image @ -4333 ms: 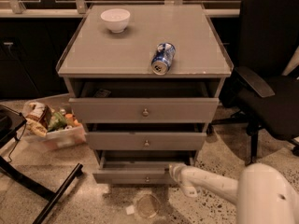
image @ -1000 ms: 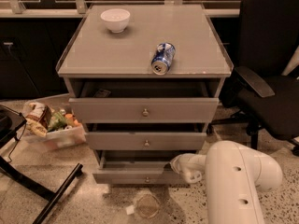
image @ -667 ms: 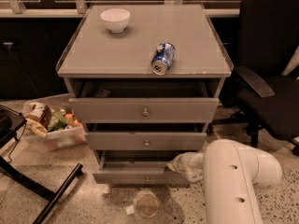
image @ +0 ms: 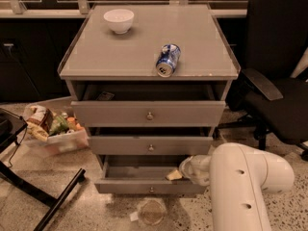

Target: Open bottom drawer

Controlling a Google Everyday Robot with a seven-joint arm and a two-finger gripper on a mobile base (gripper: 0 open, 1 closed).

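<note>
The bottom drawer (image: 130,186) is the lowest of three grey drawers. It stands pulled out a little, with its grey inside (image: 137,171) showing and a small round knob (image: 151,190) on the front. My white arm (image: 240,186) comes in from the lower right. My gripper (image: 179,173) sits at the drawer's right end, over its top edge, mostly hidden by the arm's wrist.
The top drawer (image: 148,112) and middle drawer (image: 150,145) also stand slightly out. A white bowl (image: 118,20) and a lying blue can (image: 167,59) rest on the cabinet top. A bin of snacks (image: 52,129) stands at the left, a black office chair (image: 279,81) at the right, a clear cup (image: 151,211) on the floor.
The arm has swung from low at the right to closer and larger in view. The gripper stays at the bottom drawer's right end. The drawer looks pulled out a little further.
</note>
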